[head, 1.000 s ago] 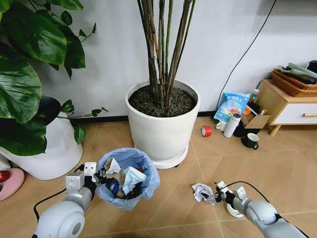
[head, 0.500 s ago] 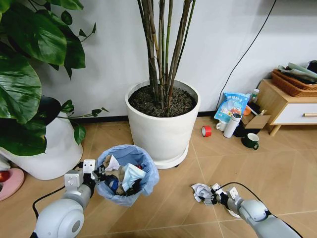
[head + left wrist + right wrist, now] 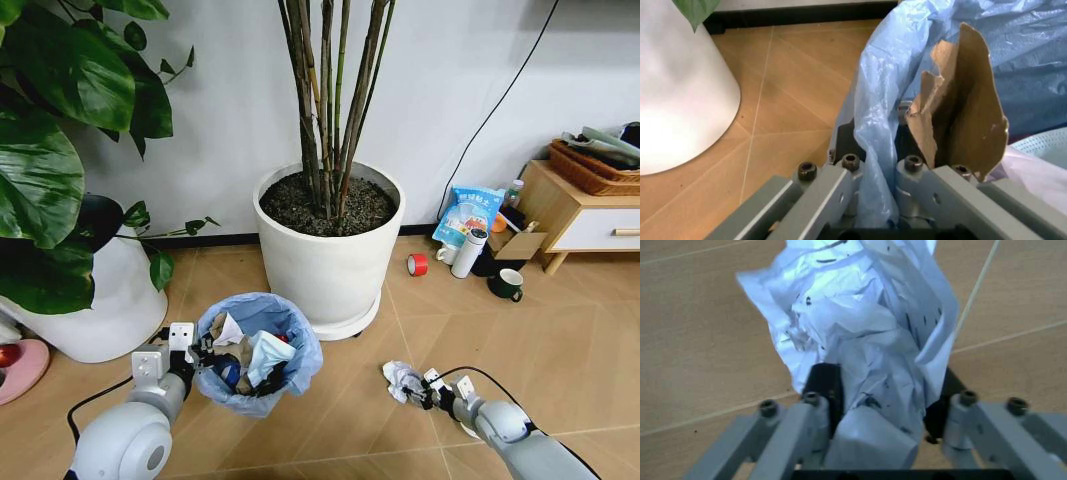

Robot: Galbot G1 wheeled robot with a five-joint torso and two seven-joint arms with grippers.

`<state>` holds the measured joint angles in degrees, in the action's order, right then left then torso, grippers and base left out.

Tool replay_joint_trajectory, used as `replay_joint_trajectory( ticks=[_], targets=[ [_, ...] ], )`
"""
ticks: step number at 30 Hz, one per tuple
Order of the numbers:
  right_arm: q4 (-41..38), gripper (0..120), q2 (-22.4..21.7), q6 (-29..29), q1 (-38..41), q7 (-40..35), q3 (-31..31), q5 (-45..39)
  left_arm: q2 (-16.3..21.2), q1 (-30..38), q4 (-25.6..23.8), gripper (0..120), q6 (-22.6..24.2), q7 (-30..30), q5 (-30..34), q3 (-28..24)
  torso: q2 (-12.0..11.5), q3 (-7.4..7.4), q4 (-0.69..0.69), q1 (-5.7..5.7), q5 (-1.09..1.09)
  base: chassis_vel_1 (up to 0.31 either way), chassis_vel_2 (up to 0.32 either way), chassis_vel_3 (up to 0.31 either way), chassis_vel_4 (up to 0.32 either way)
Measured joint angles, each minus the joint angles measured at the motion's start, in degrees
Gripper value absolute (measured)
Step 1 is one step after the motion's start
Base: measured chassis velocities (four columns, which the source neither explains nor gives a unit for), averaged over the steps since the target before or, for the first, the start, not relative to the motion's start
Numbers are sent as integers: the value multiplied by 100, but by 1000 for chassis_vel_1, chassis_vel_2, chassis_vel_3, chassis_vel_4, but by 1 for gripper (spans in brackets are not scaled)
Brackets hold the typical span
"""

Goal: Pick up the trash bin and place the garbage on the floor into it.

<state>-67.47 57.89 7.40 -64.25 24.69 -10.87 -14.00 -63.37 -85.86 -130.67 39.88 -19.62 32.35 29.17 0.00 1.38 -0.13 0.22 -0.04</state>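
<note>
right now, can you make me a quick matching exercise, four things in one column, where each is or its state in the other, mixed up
Things:
1. crumpled white paper
2. round trash bin with light-blue plastic bag
3. red tape roll
4. dark green mug

Places or states:
A. rim clamped by the left claw
B. floor, right of the big white plant pot
C. pinched in the right claw
D. floor, near the wooden cabinet

Pairs: 1-C, 2-A, 3-B, 4-D

Bare floor (image 3: 350, 385) between bin (image 3: 258, 352) and claw (image 3: 428, 392)
</note>
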Motion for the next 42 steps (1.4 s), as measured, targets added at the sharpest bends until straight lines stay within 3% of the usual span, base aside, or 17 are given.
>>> replay_joint_trajectory(
  ticks=[9, 22, 25, 28, 34, 42],
  targets=[
    [-307, 0, 1, -43, -156, -71, -277, -102, 61, -69, -15, 0, 3, 4, 36, -54, 0, 0, 0, 0, 1, 0, 0, 0, 0],
    [-1978, 0, -371, -193, -658, -101, -925, -847, 463, -178, -75, 0, 87, 171, 823, -171, 0, -1, 0, 0, 0, 0, 0, 0, 0],
    [-3067, 0, -584, -81, -818, -201, -1054, -1285, 690, -14, 124, 0, 90, 257, 1063, -364, 0, 0, -1, 0, 0, 0, 0, 0, 0],
    [-3648, 0, -715, 34, -842, -270, -1108, -1491, 886, 135, 237, 0, 143, 259, 1159, -497, 0, 0, -1, 0, -4, 0, 0, 0, 0],
    [-4718, 0, -1026, 316, -699, -411, -980, -1890, 1351, 529, 409, 0, 224, 304, 1711, -758, 0, 0, 1, 0, 0, 0, 0, 0, 0],
    [-5387, 0, -1240, 486, -701, -389, -626, -1939, 1411, 823, 617, 0, 214, 524, 1957, -1115, 0, 0, 1, 0, -1, 0, 0, 0, 0]
  ],
)
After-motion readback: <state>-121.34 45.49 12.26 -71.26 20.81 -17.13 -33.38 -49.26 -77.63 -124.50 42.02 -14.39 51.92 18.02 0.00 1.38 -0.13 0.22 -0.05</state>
